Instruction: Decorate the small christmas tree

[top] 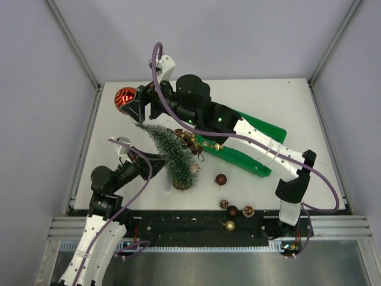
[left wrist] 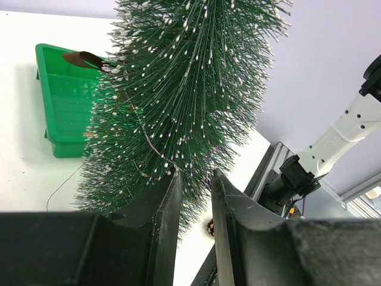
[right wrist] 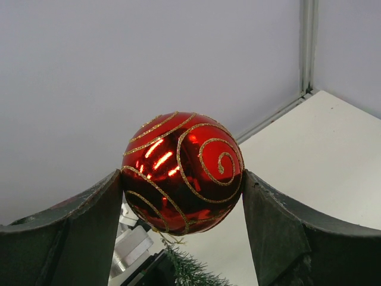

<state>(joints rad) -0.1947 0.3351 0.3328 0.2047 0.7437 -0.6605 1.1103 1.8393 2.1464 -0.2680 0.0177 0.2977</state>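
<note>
White surface (top: 268, 101) carries the small christmas tree (top: 174, 154), tilted near the middle. Left end effector (left wrist: 195, 176) has its jaws narrowly apart at the bristles, and I cannot tell whether it grips. Right end effector (right wrist: 183, 179) is clamped on a red ball (right wrist: 178, 158) near the treetop.

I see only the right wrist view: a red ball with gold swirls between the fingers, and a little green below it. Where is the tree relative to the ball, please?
Observer: In the top view the small christmas tree looks tilted, and its tip ends close to the red ball.
Operator: Is something holding the tree?
Observer: The left fingers stand close together in its lower bristles. I cannot confirm a firm grip.
Operator: Are other ornaments waiting on the table?
Observer: Yes. A dark ball lies beside the tree's base, and a gold ball lies at the near edge.
</note>
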